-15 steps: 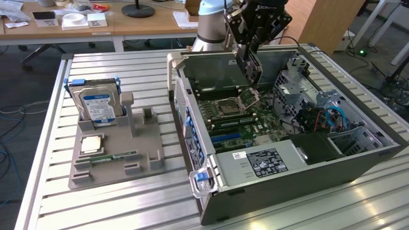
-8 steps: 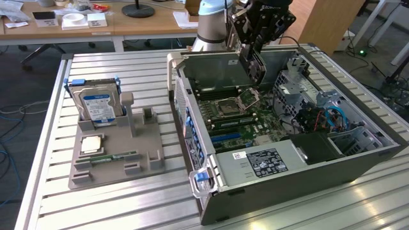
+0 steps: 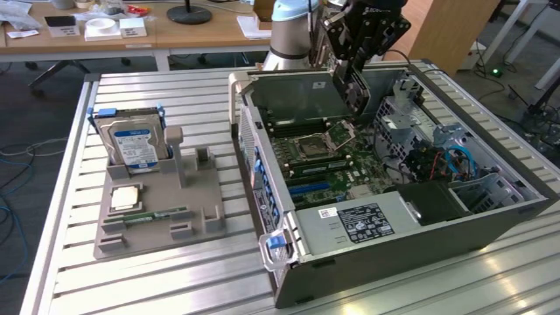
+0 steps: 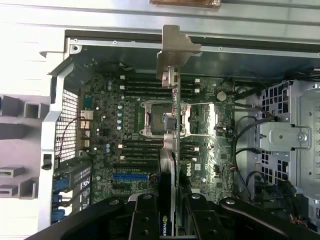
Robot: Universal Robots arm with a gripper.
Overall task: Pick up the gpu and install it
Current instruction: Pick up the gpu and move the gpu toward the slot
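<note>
My gripper hangs over the open computer case and is shut on the gpu, which hangs on edge below the fingers, above the motherboard. In the wrist view the gpu shows edge-on between the black fingers, its silver bracket pointing toward the case wall. The card sits over the CPU socket, clear of the board. A blue slot lies beside the card's line on the motherboard.
A grey parts holder stands on the slatted metal table at the exterior view's left, carrying a hard drive, a RAM stick and a small chip. Drive cages and cables crowd the case's right side.
</note>
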